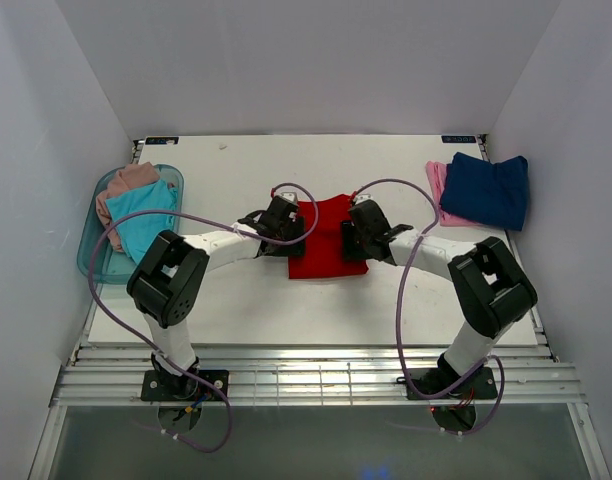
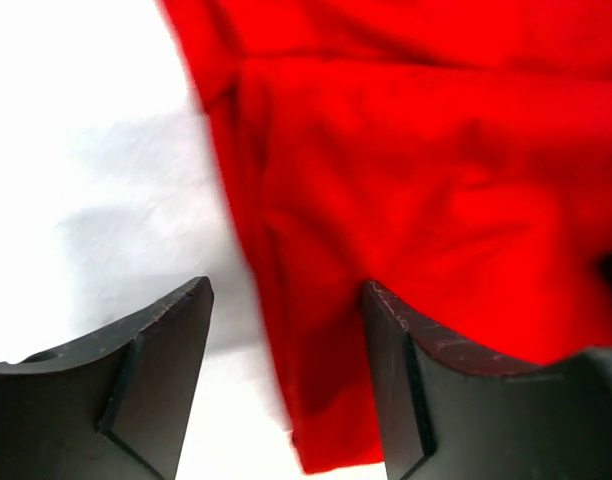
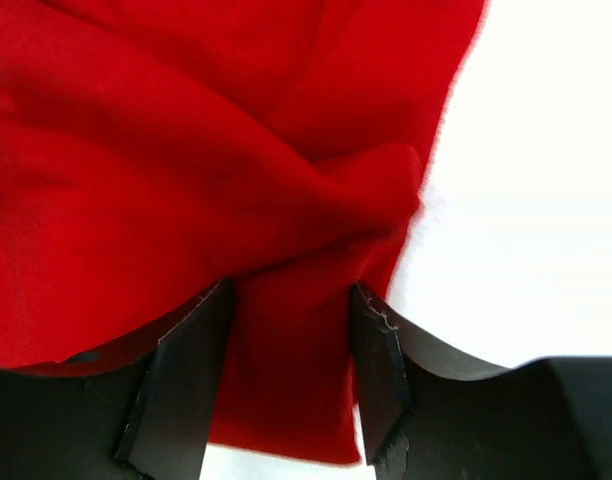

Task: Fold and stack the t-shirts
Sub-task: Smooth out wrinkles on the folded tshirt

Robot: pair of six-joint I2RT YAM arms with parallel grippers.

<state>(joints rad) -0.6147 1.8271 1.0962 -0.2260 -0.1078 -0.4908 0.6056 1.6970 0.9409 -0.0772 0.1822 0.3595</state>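
Mid-task view from above and from both wrists. The red t-shirt (image 1: 321, 245) lies partly folded at the centre of the worktop (image 1: 236, 300), directly between the two arms. Its longer side appears to run from the near edge toward the far wall.

The left end effector (image 2: 286, 290) sits at the shirt's left border. Its jaws are spread wide and straddle that border: one finger is over bare worktop, the other over red cloth, and nothing is pinched.

The right end effector (image 3: 288, 285) sits at the opposite border. Its jaws are about half apart, with a bunched ridge of red cloth filling the gap. A pucker gathers just ahead of the fingertips, but the views do not show whether the cloth is clamped or only lying between the jaws.

The shirt therefore lies to the right of the left end effector and to the left of the right one, each arm about equally near its own border. The next fold probably depends on lifting both side borders together along that long axis.

Against the far right wall, the navy t-shirt (image 1: 491, 190) rests on the light pink t-shirt (image 1: 438, 185). At far left, the turquoise t-shirt (image 1: 146, 225) and the dusty pink-beige t-shirt (image 1: 126, 182) lie in the tub (image 1: 91, 255).
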